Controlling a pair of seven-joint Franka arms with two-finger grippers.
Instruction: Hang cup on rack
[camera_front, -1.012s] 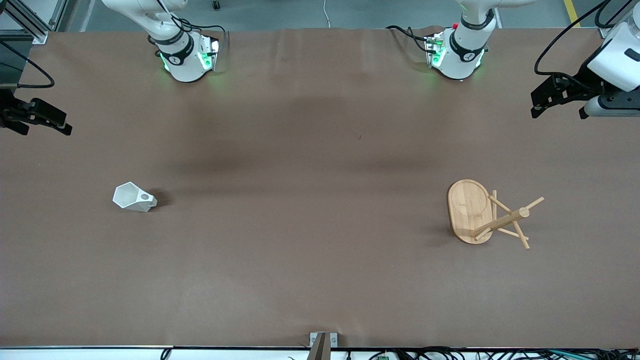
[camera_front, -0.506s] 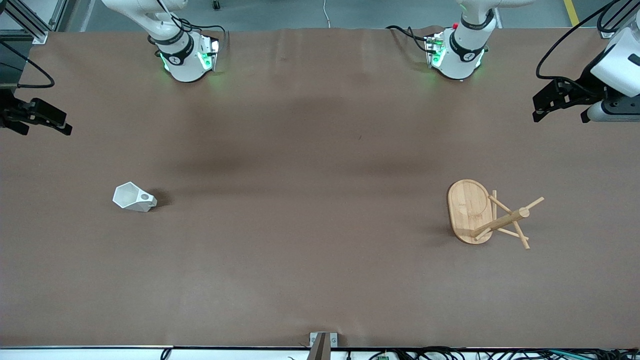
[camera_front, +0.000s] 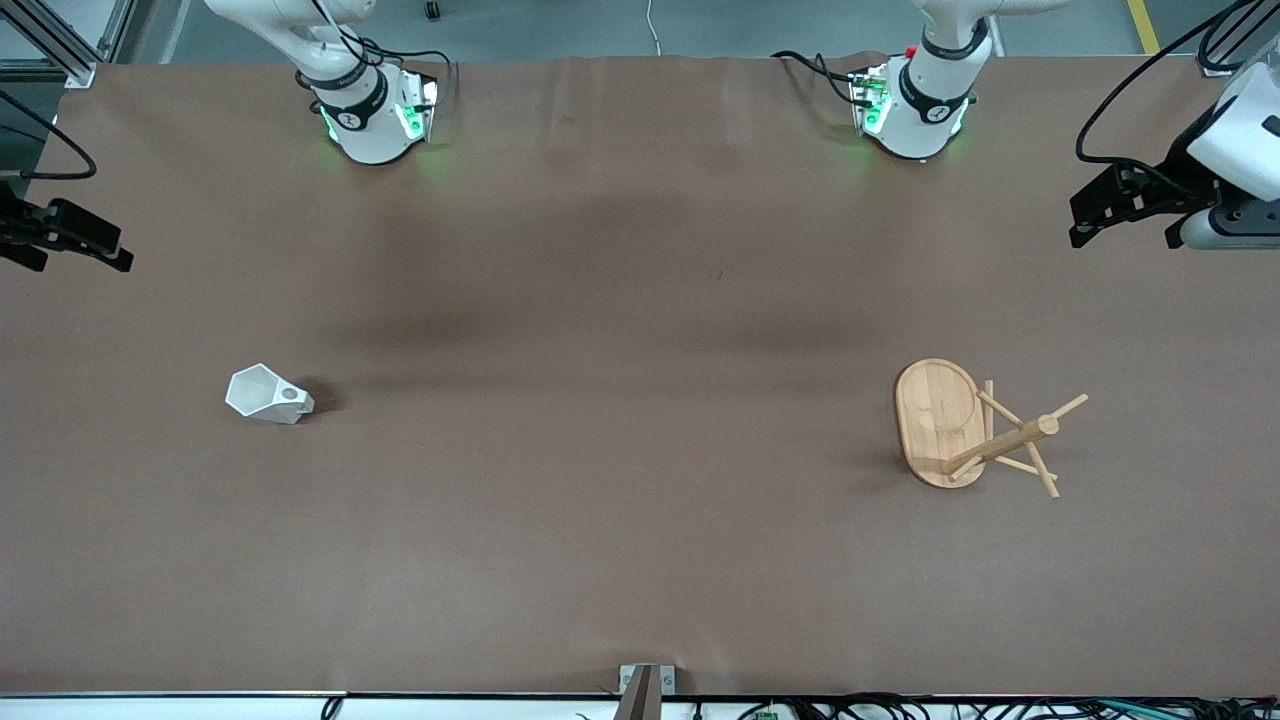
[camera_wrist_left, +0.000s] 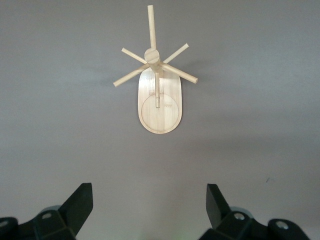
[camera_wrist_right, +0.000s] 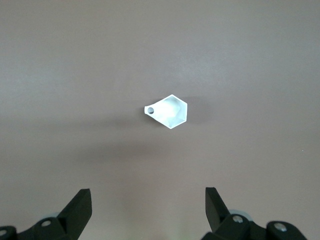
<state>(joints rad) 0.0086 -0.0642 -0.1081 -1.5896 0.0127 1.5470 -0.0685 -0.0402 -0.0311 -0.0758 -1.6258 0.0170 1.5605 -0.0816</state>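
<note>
Both grippers farther outward, right gripper (camera_front: 62, 245) half cropped

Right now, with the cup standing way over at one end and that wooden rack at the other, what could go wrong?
The cup stands upright with slanted faces, so the open right pincer might slip off it. The rack has thin angled pegs, and the cup's hole is small; a slight miss could nudge the rack. The open left pincer hangs over the table near the rack.
</note>
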